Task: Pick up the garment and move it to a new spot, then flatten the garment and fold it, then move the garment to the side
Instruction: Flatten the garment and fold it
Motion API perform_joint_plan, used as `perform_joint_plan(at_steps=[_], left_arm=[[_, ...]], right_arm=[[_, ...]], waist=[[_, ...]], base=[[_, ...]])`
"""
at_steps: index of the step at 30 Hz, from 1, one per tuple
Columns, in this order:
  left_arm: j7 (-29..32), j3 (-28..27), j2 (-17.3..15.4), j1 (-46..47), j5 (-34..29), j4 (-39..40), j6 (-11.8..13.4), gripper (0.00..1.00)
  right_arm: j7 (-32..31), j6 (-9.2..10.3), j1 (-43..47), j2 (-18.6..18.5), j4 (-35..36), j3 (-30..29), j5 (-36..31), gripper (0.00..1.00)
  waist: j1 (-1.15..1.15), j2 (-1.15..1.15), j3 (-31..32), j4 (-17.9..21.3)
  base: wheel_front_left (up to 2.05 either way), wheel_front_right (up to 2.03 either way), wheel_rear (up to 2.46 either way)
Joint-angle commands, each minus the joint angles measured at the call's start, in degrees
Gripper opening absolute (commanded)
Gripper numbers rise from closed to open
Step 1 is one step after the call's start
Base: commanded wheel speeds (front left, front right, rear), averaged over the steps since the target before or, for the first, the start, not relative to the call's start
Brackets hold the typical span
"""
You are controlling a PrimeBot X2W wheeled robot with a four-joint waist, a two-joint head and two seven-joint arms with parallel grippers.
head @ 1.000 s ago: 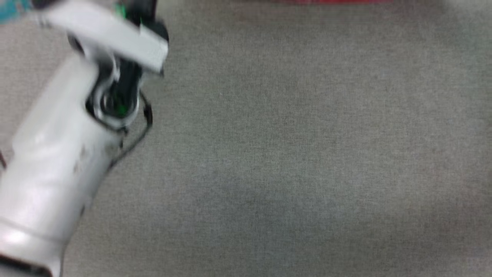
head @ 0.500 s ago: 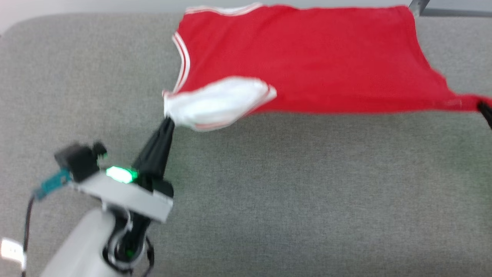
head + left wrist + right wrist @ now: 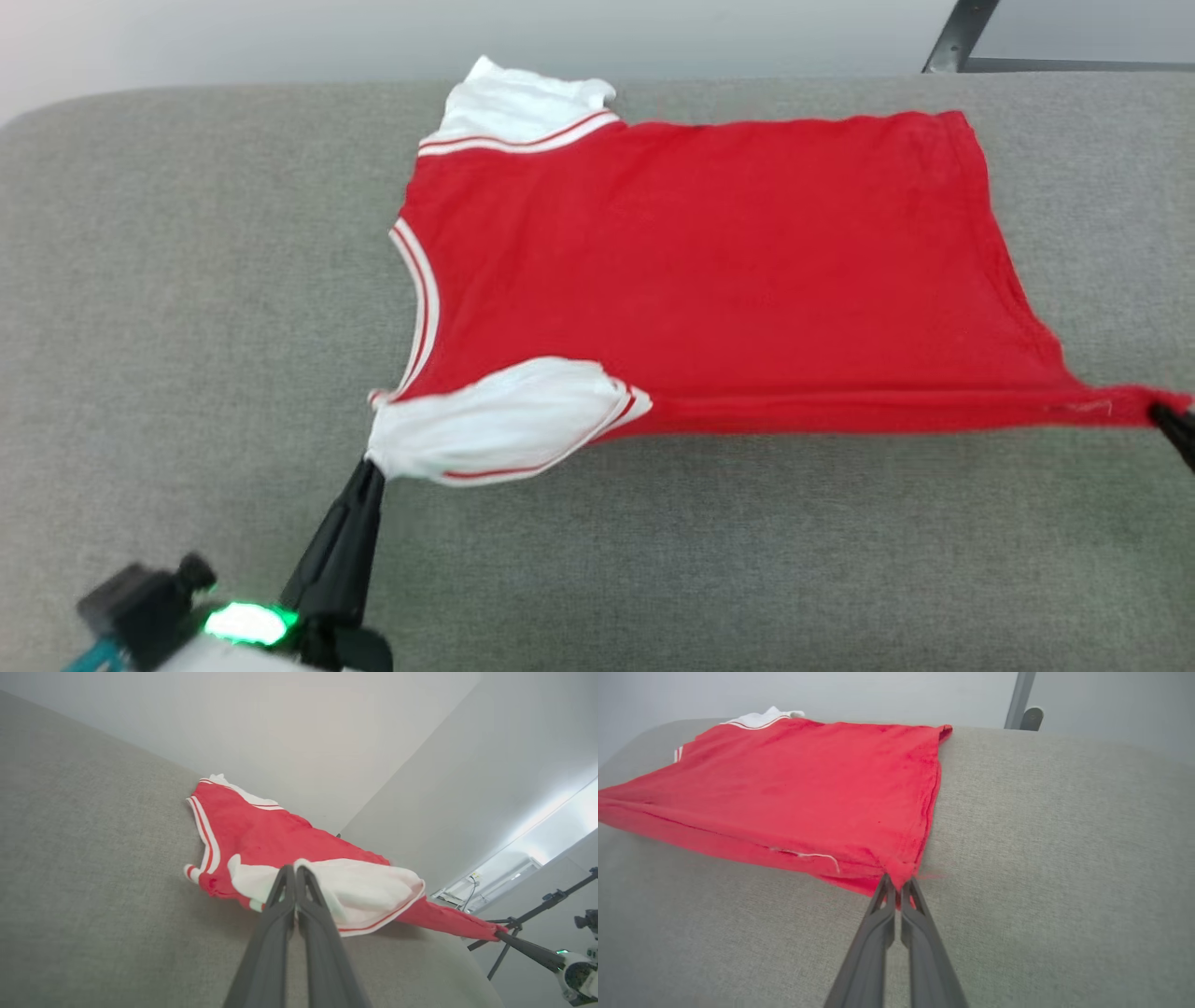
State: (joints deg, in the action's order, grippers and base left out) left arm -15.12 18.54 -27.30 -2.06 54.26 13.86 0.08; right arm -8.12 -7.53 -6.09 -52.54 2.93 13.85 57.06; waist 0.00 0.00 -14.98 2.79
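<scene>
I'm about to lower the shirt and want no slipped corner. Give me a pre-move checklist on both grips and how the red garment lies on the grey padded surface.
1. Left gripper shut on the near white sleeve of the bright-red fabric garment with striped trim: ok.
2. Right gripper shut on the garment's red hem corner: ok.
3. Near edge taut between grippers: ok.
4. Far white sleeve flat: not ok, bunched.
5. Garment wholly on the grey woven padded surface: cannot tell, far sleeve reaches its edge.

garment (image 3: 709, 280): bright red, white sleeves, red-white stripe trim | surface (image 3: 187, 280): grey | claws: dark
</scene>
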Motion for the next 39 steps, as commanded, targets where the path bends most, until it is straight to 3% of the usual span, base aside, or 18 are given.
perform_joint_plan(at_steps=[1, 6, 10, 17, 26, 39], left_arm=[[0.0, -0.5, -0.1, -0.9, -0.4, 0.5, 0.4, 0.0], [0.1, -1.0, -1.0, -6.4, -2.5, 7.2, 3.6, 0.0], [1.4, -0.5, -1.9, -5.0, -4.1, 9.4, 4.6, 0.0], [5.6, 1.8, -1.3, 7.7, -4.9, 3.6, 1.7, 0.0], [8.1, 2.7, 1.2, 23.8, -2.8, -12.8, -3.6, 0.0], [9.1, 5.9, 4.2, 37.9, -5.1, -33.9, -6.0, 0.0]], right_arm=[[-0.3, 0.07, 1.0, 0.3, 0.4, -0.7, -0.6, 0.0], [-4.1, 0.07, 7.1, 3.3, 5.9, -7.2, -3.5, 0.0], [-7.2, 0.07, 9.2, 6.4, 9.2, -11.3, -5.5, 0.0], [-12.8, 0.07, 2.9, 9.2, 9.0, -12.9, -10.2, 0.0], [-15.3, 0.07, -13.8, 12.5, -3.3, -5.9, -13.2, 0.0], [-10.2, 0.07, -25.9, 14.9, -21.1, 2.2, -10.3, 0.0]], waist=[[0.0, 0.0, -0.2, 0.4], [0.0, 0.0, -1.3, 0.5], [0.0, 0.0, -2.3, -0.2], [0.0, 0.0, -3.9, -1.6], [0.0, 0.0, -5.3, -1.8], [0.0, 0.0, -8.2, -1.9]], base=[[0.0, 0.0, 0.0], [0.0, 0.0, 0.0], [0.0, 0.0, 0.0], [0.0, 0.0, 0.0], [0.0, 0.0, 0.0], [0.0, 0.0, 0.0]])
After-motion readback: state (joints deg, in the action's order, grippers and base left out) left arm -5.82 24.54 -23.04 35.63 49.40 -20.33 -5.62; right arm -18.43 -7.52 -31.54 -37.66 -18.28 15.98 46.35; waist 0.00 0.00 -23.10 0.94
